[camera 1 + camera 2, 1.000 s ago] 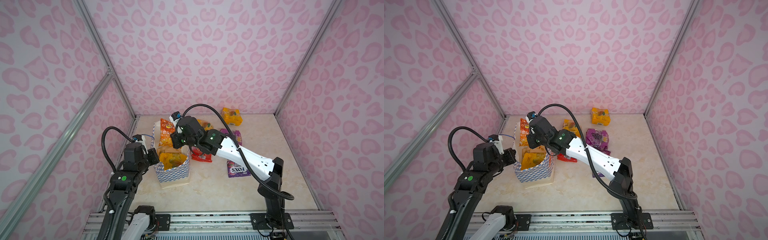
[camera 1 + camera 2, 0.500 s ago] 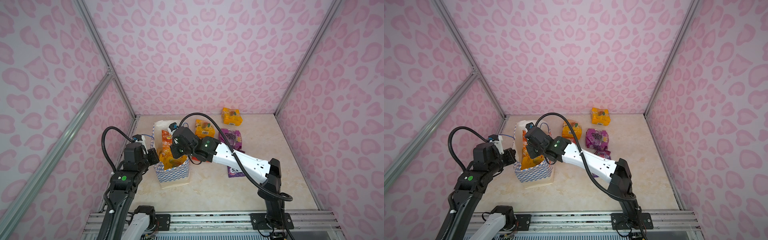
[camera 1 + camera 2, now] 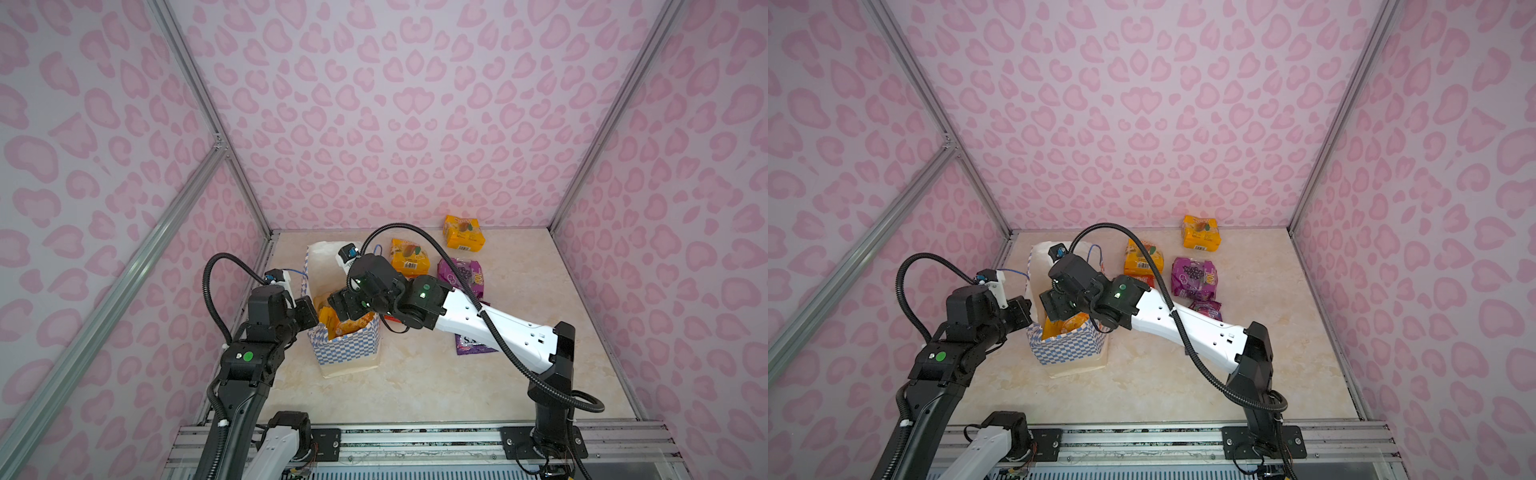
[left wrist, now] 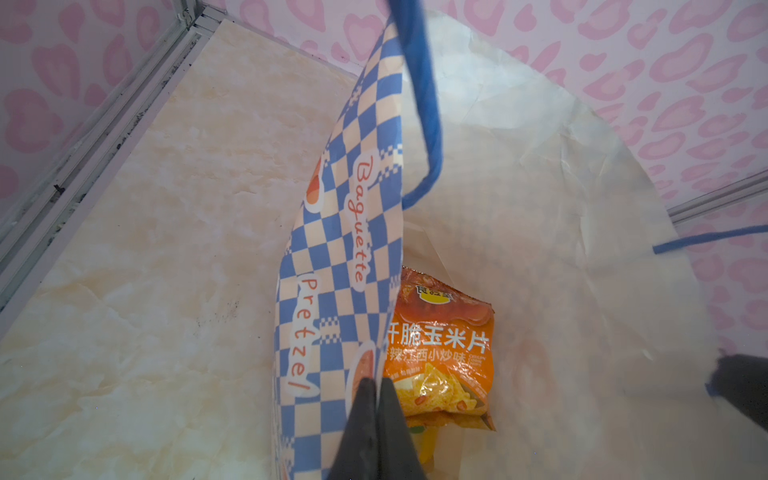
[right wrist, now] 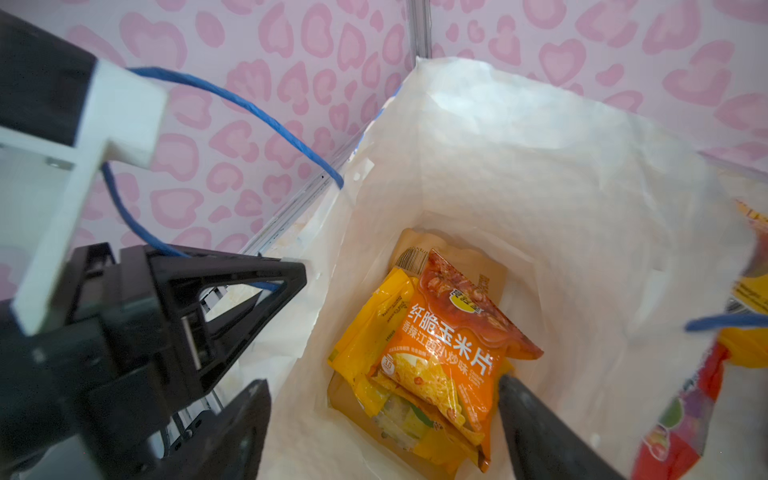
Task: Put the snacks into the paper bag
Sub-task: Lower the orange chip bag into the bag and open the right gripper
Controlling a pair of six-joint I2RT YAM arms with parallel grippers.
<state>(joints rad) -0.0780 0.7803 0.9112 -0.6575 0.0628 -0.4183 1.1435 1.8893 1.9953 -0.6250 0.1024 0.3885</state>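
Near the left edge of the desk [image 3: 415, 386] in both top views, the paper bag [image 3: 349, 353] stands with its mouth open, cream above a blue-and-white checkered band. Both arms crowd the mouth there, so only a patch of orange shows inside.

The wrist views fill that in. From the left wrist, the left tool [image 4: 376, 384] is closed on the bag's checkered wall at the rim, one finger on each side, and a blue cord handle [image 4: 419, 104] loops above. From the right wrist, the right tool [image 5: 381, 383] hangs over the mouth with its jaws spread wide, gripping nothing. Below it, on the bag's floor, the orange chips bag [image 5: 453, 345] lies on a yellow pouch [image 5: 374, 332], both on the tan kraft pouch [image 5: 478, 259].

Seen whole only from above, a yellow-orange pouch [image 3: 463, 239] lies on the desk by the back wall. A second yellow-orange pouch [image 3: 409, 257] lies nearer the bag, with a purple pouch [image 3: 461, 276] beside it. A second purple pouch [image 3: 473, 345] lies partly under the right arm.
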